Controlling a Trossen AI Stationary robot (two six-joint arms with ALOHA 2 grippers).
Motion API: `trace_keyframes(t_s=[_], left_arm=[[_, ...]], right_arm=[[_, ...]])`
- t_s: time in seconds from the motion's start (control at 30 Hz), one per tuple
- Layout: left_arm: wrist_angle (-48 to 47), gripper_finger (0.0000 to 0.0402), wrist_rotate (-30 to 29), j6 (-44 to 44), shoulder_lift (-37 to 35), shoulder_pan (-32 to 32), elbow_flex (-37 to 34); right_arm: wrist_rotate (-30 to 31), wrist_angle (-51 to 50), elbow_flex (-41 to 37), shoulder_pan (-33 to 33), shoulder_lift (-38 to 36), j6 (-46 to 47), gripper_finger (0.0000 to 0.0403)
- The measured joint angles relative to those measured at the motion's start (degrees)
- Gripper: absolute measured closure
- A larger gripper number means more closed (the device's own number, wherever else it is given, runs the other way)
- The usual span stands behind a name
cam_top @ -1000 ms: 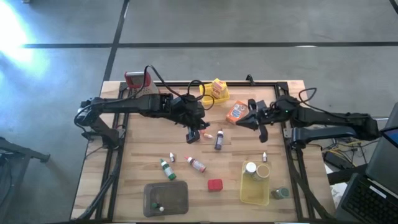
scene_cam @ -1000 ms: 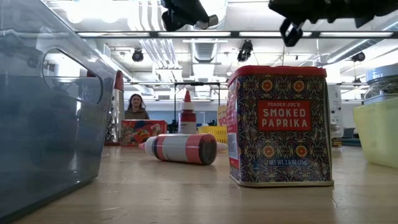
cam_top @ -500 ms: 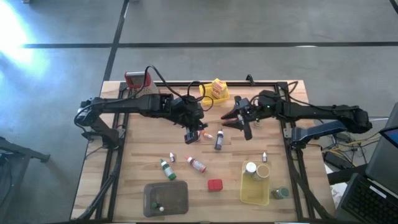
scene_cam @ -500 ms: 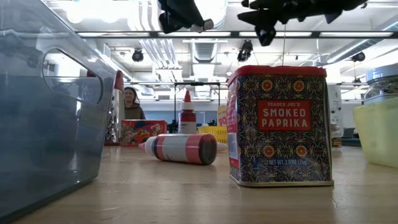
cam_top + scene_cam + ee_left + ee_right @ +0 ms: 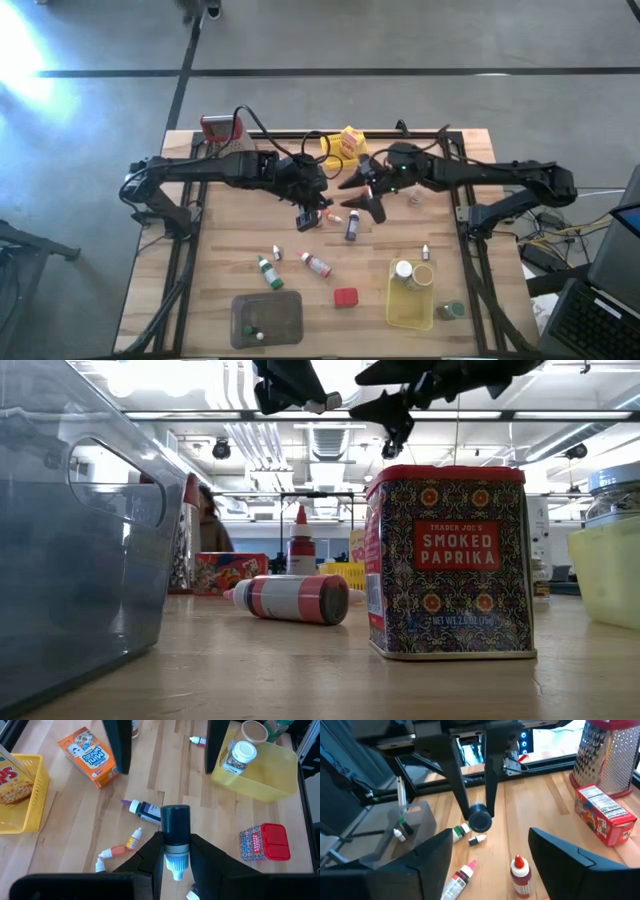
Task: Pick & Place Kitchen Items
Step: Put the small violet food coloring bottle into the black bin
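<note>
grey bin cut off at left, person mostly behind grater

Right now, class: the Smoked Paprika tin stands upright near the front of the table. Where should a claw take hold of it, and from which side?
Grip the Smoked Paprika tin across its two flat broad faces, just under the red lid, coming straight down from above. It stands upright with bare table around it, so flat parallel sides probably suit two fingers better than the corners. The right claw is open.
</note>
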Motion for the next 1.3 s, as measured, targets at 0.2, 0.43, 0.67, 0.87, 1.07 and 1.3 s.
trace_keyframes(t_s=[0.2, 0.43, 0.67, 0.87, 1.07, 1.3], left_arm=[[0.02, 0.0317, -0.02, 0.08, 0.0, 0.04, 0.0], [0.04, 0.0317, -0.02, 0.09, 0.0, 0.04, -0.02], [0.16, 0.0317, -0.02, 0.07, 0.0, 0.02, -0.02], [1.13, 0.0317, -0.02, 0.49, 0.0, 0.02, 0.19], [1.08, 0.0317, -0.02, 0.61, 0.02, 0.02, 0.35], [1.0, 0.0317, -0.02, 1.3, 0.04, 0.02, 1.52]], right_arm=[[-0.14, -1.8, 3.41, 1.28, 3.45, -0.21, 0.0123], [-0.13, -1.78, 6.36, 2.65, 6.45, -1.69, 0.0112], [-0.1, -1.76, 7.54, 2.64, 7.17, -2.25, 0.0139], [-0.06, -1.82, 7.22, 2.64, 7.17, -2.29, 0.0166], [-0.06, -1.84, 7.18, 2.64, 7.17, -2.53, 0.0182], [-0.04, -2.32, 7.16, 2.64, 7.17, -2.84, 0.0193]])
